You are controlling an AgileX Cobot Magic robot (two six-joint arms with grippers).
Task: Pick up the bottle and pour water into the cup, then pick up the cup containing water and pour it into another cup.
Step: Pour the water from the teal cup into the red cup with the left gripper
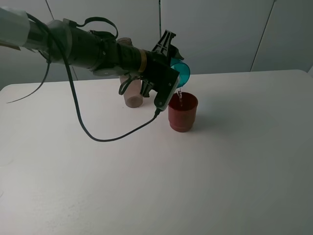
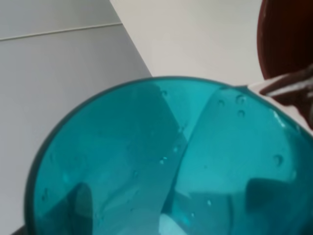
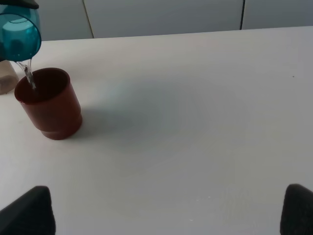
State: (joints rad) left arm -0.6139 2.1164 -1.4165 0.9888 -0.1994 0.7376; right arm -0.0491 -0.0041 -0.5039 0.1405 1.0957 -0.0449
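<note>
A brownish clear bottle (image 1: pixel 132 93) stands upright on the white table (image 1: pixel 156 171) towards its far edge, partly hidden behind the left arm, whose black cable (image 1: pixel 98 134) loops down onto the tabletop. Just to its right, the left gripper (image 1: pixel 172 73) is clenched around the teal-blue cup (image 1: pixel 183 73), which is tipped steeply with its mouth facing down and to the right. A thin stream of water (image 1: pixel 180 98) falls from its rim into the dark red cup (image 1: pixel 183 113), standing upright on the table directly below, near the middle of the far edge. The right gripper (image 3: pixel 166 210) hangs over the bare right side of the table, its two dark fingertips (image 3: pixel 27 210) spread wide apart and grasping nothing.
</note>
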